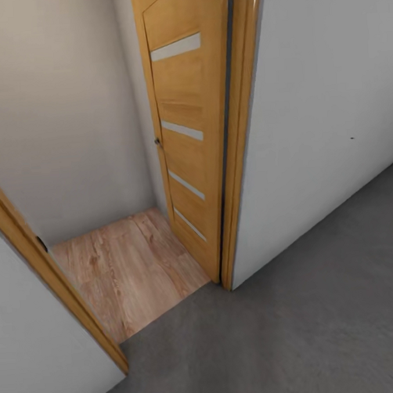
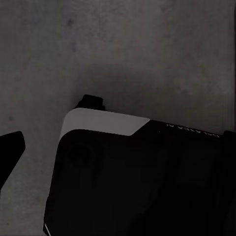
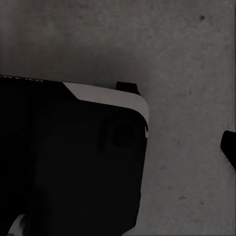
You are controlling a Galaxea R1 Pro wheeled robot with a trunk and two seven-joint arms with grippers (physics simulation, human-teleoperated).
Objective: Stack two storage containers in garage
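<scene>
Zero containers in hand, claw states indeterminate, I stand on the floor (image 1: 321, 328) facing the door (image 1: 187, 133) at 12 o'clock; next: drive through.

Head view bright, even, soft; door (image 1: 184, 133) slightly blurred, lines tilted. Both wrist views dim, grainy, concrete floor (image 2: 147, 44) with faint shadow.

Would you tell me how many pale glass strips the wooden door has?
4 on the door: top, upper middle, lower middle, lowest.
</scene>
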